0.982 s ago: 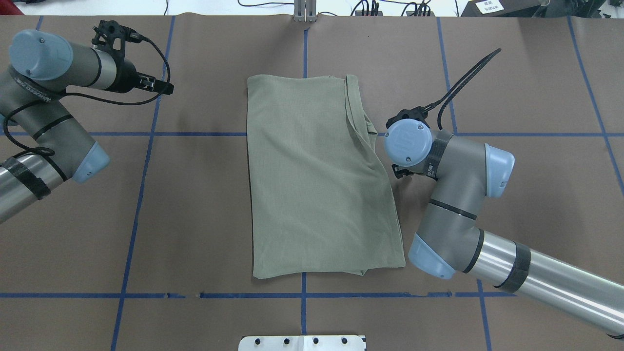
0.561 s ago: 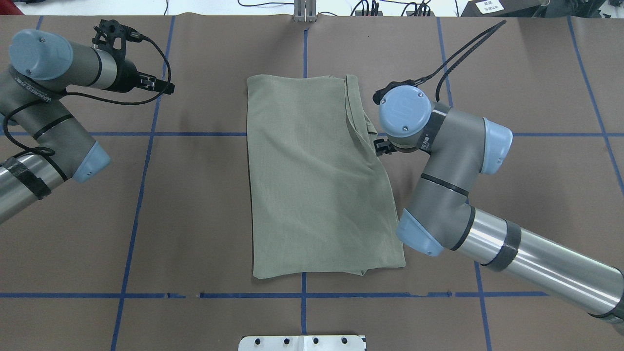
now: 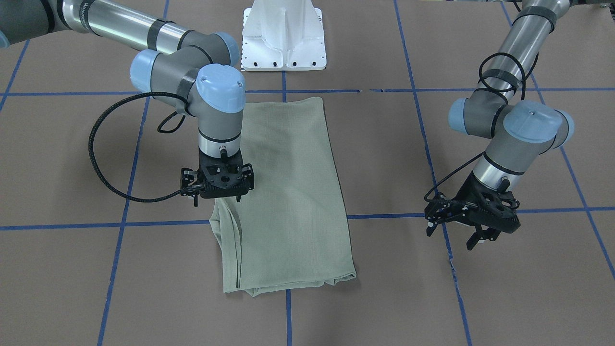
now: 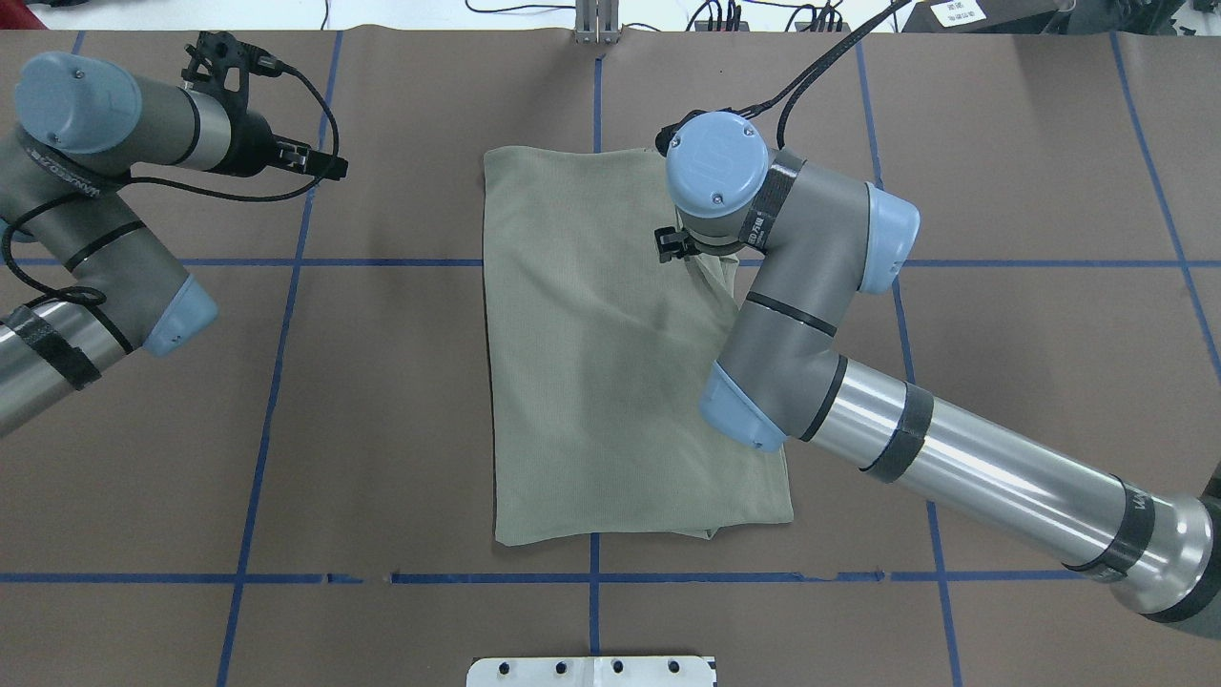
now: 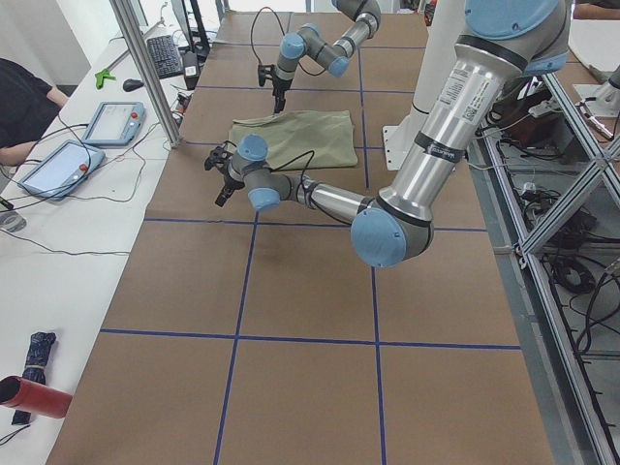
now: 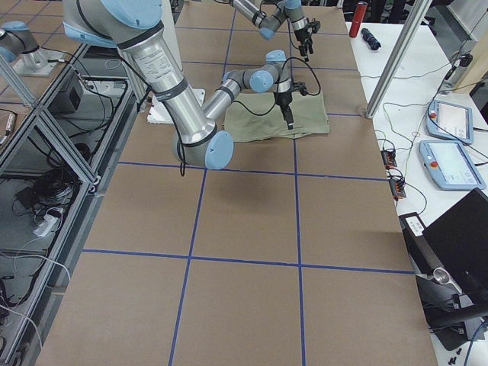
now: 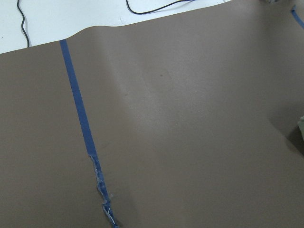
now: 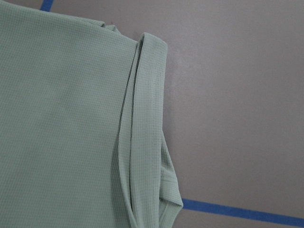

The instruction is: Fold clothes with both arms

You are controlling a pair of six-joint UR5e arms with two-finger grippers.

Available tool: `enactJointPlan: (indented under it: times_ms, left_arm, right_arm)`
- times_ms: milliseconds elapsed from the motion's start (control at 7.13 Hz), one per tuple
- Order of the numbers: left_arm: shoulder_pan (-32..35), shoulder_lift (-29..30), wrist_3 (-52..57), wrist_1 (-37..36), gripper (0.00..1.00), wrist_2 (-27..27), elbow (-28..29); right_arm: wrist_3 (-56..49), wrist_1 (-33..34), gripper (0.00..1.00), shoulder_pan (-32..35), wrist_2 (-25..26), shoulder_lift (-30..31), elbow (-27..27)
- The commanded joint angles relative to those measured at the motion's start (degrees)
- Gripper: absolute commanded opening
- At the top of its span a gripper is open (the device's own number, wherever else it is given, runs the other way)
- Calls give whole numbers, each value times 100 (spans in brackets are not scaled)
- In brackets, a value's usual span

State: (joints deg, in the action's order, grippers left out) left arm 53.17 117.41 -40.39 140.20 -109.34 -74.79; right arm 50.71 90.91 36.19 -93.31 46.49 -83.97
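With the shirt (image 4: 610, 363) lying as a long folded strip mid-frame on the bench (image 4: 382, 429), the right gripper (image 3: 217, 197) hangs over its layered edge, fingers parted and empty, the left gripper (image 3: 451, 236) open well apart, so the next fold likely needs a descent and pinch there.

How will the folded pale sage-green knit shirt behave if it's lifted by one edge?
Likely floppy: the sage-green knit shirt lies flat with soft wrinkles, so it should drape and sag. Its stacked edge layers may separate if only one is pinched. Probably light for its size: thin knit.
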Motion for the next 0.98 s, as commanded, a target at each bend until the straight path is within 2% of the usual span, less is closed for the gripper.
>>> enactJointPlan:
  times_ms: [0,841]
  left_arm:
    - [-9,-25,-4,322,100,0,-9]
    - [-9,-95,5,342,100,0,-62]
  right_arm:
    - [106,-311,100,-15,-11,-25,363]
    - [-350,-75,100,-15,-64,45,750]
